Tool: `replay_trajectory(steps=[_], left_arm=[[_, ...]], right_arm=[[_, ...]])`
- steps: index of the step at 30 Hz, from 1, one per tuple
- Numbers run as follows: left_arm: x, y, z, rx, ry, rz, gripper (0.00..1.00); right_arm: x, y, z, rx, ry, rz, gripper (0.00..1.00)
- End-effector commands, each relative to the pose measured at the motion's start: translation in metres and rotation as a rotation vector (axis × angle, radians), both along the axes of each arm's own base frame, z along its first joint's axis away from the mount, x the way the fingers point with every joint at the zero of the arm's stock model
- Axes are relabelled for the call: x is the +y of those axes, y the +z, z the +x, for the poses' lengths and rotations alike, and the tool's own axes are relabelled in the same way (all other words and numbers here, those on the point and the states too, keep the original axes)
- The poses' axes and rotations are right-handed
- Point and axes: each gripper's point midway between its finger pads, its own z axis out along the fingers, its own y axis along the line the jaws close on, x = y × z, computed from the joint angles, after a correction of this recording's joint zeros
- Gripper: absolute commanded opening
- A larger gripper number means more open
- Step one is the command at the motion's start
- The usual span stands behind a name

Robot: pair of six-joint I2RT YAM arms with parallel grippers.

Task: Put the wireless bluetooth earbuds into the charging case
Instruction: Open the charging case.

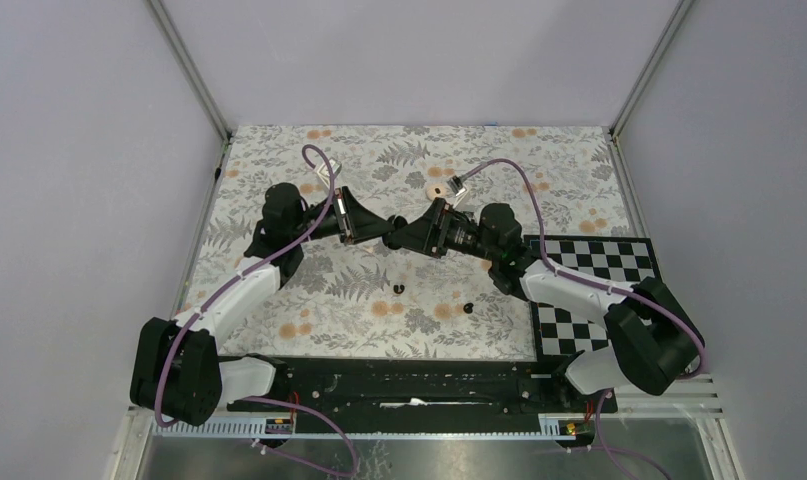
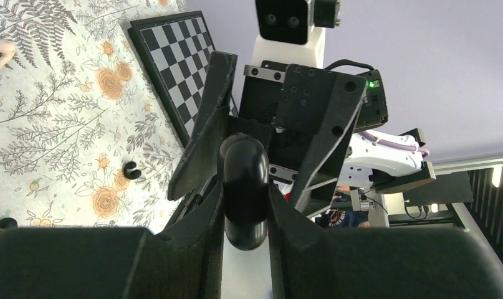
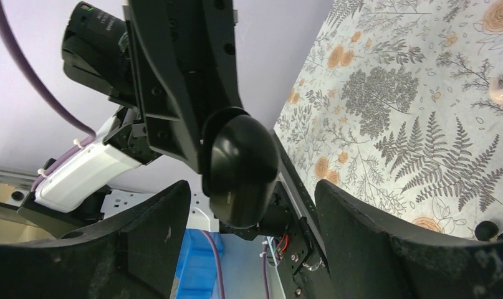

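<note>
Left claw (image 2: 244, 215) is clenched on the case (image 3: 239, 162), pinching its narrow sides and holding it off the table (image 1: 279, 200), up and left of the checkerboard's (image 1: 591, 262) far-left corner. Right claw (image 3: 250, 190) is released, its fingers (image 3: 143, 249) spread wide on either side of the case and touching nothing.

The case looks shut, and the step in hand is probably passing it to the right claw. To do that well, the right claw should close slowly on the free end only, clear of the left fingers, and hold the case firmly while the left grip lets go. The shell is glossy and rounded, so a skewed squeeze could shoot it out of the pinch.

Both earbuds lie loose on the table left of the checkerboard, one (image 1: 469, 307) just off its left edge and the other (image 1: 398, 289) further left. They sit below the raised claws, where a dropped case could knock them. A peach disc (image 1: 437, 193) lies beyond the checkerboard's far-left corner, out of the way. The two claws crowd each other, leaving little room to turn.
</note>
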Motion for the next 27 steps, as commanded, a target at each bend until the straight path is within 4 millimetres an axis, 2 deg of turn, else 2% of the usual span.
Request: replay_trajectory(steps=[1, 12, 19, 27], left_arm=[[0.002, 0.036, 0.001, -0.120, 0.002, -0.030, 0.00], [0.003, 0.033, -0.001, -0.117, -0.008, -0.025, 0.00], [0.003, 0.035, -0.004, -0.121, -0.016, -0.025, 0.00], [0.002, 0.040, -0.012, -0.119, -0.049, -0.062, 0.00]], right_arm=[[0.001, -0.005, 0.004, -0.017, -0.027, -0.010, 0.80], [-0.011, -0.013, 0.003, -0.004, -0.064, -0.029, 0.79], [-0.011, -0.004, 0.004, -0.015, -0.061, 0.002, 0.76], [-0.002, 0.013, 0.000, -0.012, 0.001, 0.158, 0.54]])
